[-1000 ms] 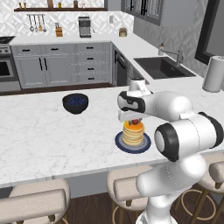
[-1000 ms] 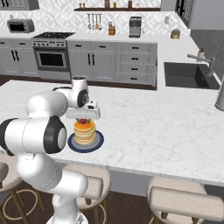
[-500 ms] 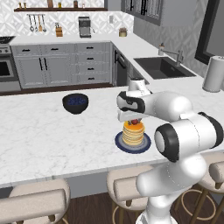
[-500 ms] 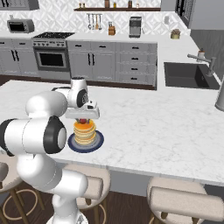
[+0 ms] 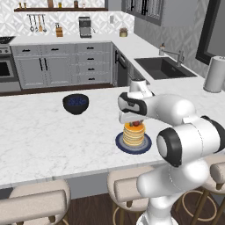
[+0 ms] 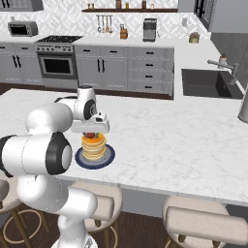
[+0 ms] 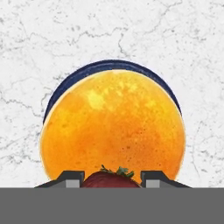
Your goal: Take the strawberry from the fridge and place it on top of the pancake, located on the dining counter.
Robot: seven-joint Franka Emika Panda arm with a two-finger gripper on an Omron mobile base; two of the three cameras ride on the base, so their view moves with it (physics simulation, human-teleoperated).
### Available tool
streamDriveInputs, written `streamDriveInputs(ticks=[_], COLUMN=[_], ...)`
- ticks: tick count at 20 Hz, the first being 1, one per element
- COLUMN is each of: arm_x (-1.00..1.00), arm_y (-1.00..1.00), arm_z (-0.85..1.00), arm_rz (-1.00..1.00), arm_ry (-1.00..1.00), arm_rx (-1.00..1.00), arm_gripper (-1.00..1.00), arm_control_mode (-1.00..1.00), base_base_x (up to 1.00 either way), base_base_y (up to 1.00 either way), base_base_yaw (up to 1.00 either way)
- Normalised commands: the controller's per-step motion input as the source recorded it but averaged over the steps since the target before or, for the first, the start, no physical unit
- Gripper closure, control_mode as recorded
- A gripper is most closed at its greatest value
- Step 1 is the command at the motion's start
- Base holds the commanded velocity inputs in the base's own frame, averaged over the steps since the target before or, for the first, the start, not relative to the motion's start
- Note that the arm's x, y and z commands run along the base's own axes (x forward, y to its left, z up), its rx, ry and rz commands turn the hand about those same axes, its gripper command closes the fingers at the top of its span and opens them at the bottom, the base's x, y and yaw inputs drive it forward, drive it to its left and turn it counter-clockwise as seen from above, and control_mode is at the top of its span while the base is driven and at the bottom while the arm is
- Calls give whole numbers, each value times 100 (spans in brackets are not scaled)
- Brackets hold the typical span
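Fingers [image 7: 73, 177] clamped on the strawberry [image 7: 110, 179] (red body with green leaves sits right between the two tips in the hand view). Gripper [image 5: 136, 123] hangs directly above the pancake [image 5: 134, 134], strawberry just over the top of the stack; contact with the stack can't be judged. Hand view looks straight down: round golden top of the stack with the dark plate [image 7: 109, 66] rim showing along the far edge. Base views give the side profile instead: stack height, plate sitting on the dining counter [image 5: 39, 136], black bowl of blue berries [image 5: 75, 103] well apart to the left. Right base view shows the strawberry as a red dot under the hand. Counts: one strawberry, one pancake stack, one plate, one bowl.
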Motion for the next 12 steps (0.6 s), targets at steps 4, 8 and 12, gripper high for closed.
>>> streamDriveInputs(ticks=[4,8,12], arm_x=[2,0,0], arm_y=[0,0,0], arm_z=[0,0,0], arm_rz=[0,0,0], arm_ry=[0,0,0], arm_rx=[0,0,0], arm_gripper=[100,-100,-100], arm_control_mode=[-100,-100,-100], base_base_x=[0,0,0], base_base_y=[0,0,0], base_base_yaw=[0,0,0])
